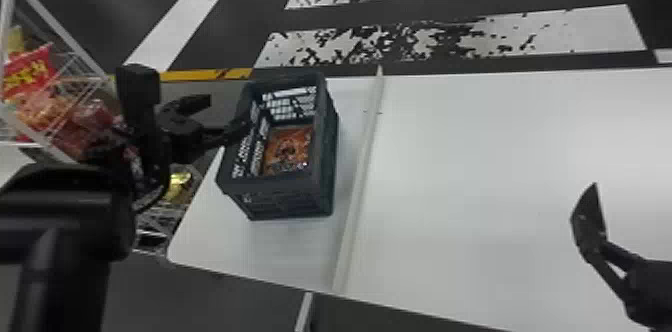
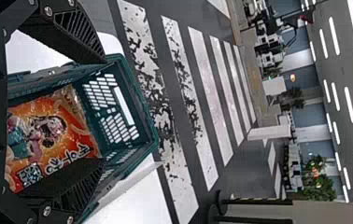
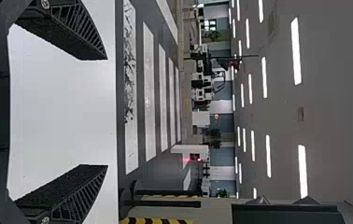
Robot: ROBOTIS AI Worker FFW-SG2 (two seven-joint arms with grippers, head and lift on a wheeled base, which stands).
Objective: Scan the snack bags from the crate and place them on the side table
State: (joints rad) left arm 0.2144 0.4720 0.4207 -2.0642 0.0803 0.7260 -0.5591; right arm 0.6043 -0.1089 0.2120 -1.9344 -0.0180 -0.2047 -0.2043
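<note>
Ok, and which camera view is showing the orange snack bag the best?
The left wrist view: it looks closely into the crate, so the orange snack bag appears large, its printed figure clear. The head view shows it smaller, low inside the crate.

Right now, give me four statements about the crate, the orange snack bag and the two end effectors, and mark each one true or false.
1. The orange snack bag lies inside the crate. True.
2. The crate stands to the right of the pale strip on the table. False: it stands to the left.
3. The left end effector is open. True.
4. The right end effector is clamped on a bag. False: it is open and empty.
</note>
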